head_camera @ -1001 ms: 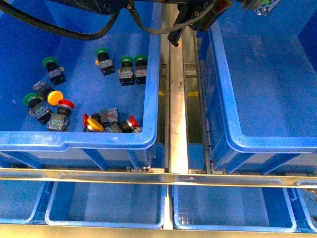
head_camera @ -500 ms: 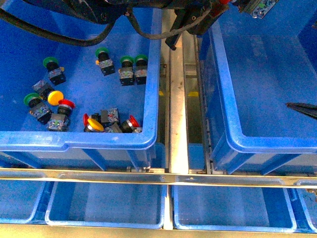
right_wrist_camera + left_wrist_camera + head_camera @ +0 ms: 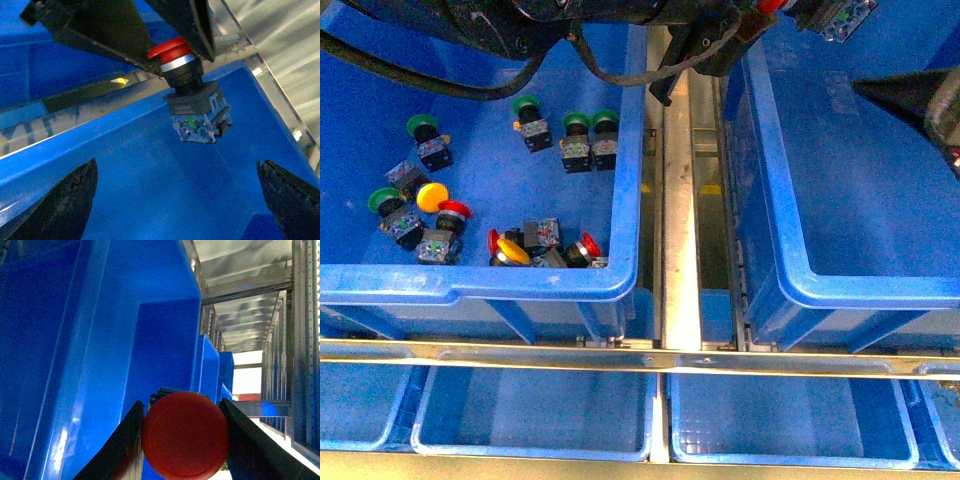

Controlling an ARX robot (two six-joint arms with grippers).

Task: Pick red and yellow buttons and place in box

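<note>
Evenly and brightly lit from overhead in the front view, with saturated blues. Strong glare along the metal rail (image 3: pixel 680 300) at 6 o'clock; soft shadows beneath the buttons. Slight blur on the dark arm and cables at 12 o'clock. In the left wrist view, blown-out daylight at 3 o'clock, a pale sheen at 8 o'clock, and a soft, out-of-focus red button cap (image 3: pixel 185 435). In the right wrist view, blurred fingertips (image 3: pixel 65 202) at 7 and 4 o'clock, washed-out highlights at 2 o'clock.

Both crates (image 3: pixel 620 282) are deep blue. Loose push buttons wear green (image 3: pixel 527 104), yellow (image 3: pixel 432 195) and red (image 3: pixel 454 209) caps on black bodies. The held button (image 3: pixel 192 100) has a red cap, silver collar, black body.
</note>
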